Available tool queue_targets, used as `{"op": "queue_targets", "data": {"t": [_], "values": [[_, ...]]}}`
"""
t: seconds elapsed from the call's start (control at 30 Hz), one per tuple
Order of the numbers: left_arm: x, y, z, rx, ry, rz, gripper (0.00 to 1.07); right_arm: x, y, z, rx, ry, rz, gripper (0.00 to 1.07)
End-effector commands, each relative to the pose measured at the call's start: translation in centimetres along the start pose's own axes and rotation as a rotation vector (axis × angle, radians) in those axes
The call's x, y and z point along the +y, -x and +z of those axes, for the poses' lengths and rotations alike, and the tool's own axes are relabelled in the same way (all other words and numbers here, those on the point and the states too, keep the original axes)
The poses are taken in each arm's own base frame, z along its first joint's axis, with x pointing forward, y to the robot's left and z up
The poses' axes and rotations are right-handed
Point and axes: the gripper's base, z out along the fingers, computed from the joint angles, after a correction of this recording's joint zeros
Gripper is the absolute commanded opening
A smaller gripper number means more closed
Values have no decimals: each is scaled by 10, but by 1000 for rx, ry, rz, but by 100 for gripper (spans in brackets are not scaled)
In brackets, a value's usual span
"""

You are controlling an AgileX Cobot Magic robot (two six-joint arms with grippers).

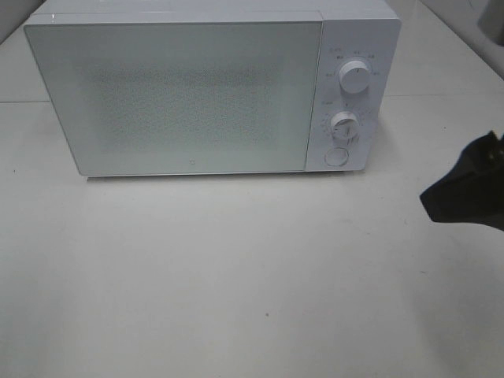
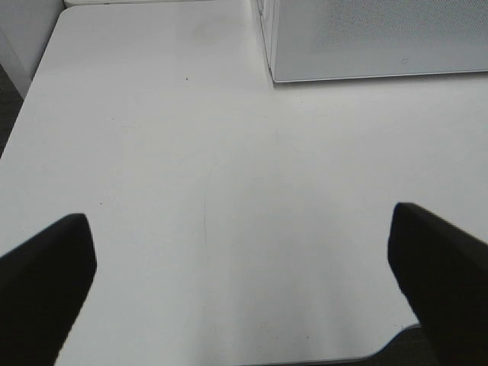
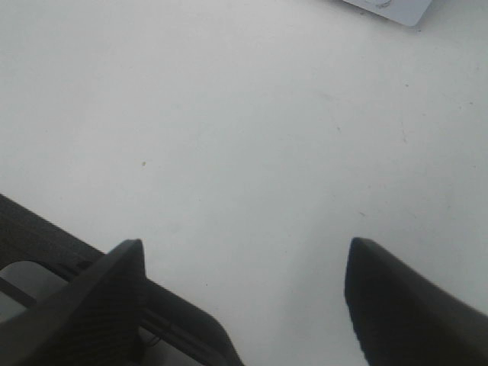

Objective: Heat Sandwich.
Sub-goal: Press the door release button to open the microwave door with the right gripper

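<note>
Sandwich unseen, microwave door (image 1: 181,94) closed; left fingers (image 2: 46,290) and right fingers (image 3: 404,305) spread apart, empty.

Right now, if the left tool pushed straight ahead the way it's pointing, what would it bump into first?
Most likely the table: the open left tool tilts down at it with nothing between. The microwave sits farther on and off to one side, though depth is hard to judge.

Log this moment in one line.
microwave door: shut | sandwich: not in view | left gripper: open, empty, above table | right gripper: open, empty, above table
</note>
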Motion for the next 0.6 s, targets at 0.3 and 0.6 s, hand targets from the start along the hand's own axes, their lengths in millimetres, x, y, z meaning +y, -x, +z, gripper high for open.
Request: {"op": "queue_targets", "data": {"t": [0.3, 0.6], "values": [[-1, 0, -2, -30, -5, -6, 100, -6, -44, -71, -228, 3, -3, 71], [-1, 0, -2, -30, -5, -6, 100, -16, -81, -99, -311, -86, 74, 71]]}}
